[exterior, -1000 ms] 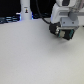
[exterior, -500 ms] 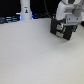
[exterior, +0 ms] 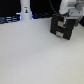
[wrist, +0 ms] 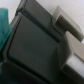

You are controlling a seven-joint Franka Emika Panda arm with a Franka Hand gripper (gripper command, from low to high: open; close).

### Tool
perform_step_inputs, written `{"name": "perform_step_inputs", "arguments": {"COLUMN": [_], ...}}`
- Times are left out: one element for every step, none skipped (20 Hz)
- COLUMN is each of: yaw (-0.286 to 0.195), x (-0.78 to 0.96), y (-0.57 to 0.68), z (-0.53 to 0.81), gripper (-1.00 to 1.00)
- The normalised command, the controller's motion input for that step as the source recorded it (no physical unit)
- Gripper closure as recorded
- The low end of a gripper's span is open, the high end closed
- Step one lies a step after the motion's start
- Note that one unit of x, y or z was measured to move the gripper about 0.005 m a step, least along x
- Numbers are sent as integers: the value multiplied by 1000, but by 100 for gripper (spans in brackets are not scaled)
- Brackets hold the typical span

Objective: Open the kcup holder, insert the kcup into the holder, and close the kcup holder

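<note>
Holder (exterior: pixel 61 27) looks rigid and boxy; its drawer should slide if hooked at a pale slot handle (exterior: pixel 62 26). Gripper (wrist: pixel 65 37) fingers: cannot tell whether apart.

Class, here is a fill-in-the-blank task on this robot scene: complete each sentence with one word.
1. The kcup holder is coloured ____.
2. In the exterior view, the holder stands toward the picture's ____ side.
3. The tall bottle-shaped object at the back is coloured ____.
4. The robot arm reaches down just ____ the holder.

Missing words: black; right; white; above
</note>
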Motion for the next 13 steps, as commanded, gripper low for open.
{"name": "perform_step_inputs", "arguments": {"yaw": [-6, 10, 4, -6, -15, -13, -11, -14, -20, -17, 7, 3, 2], "x": [-429, -762, -357, -133, 13, 107, 126, 126, 149, 42, 15, 4, 5], "y": [568, 555, 477, 315, 188, 173, 199, 213, 166, 46, -7, -7, -9], "z": [416, 107, 437, 521, 446, 545, 711, 828, 623, 129, -1, 0, 0], "gripper": [-100, -100, -100, -100, -100, -100, -100, -100, -100, -100, -100, -100, -100]}}
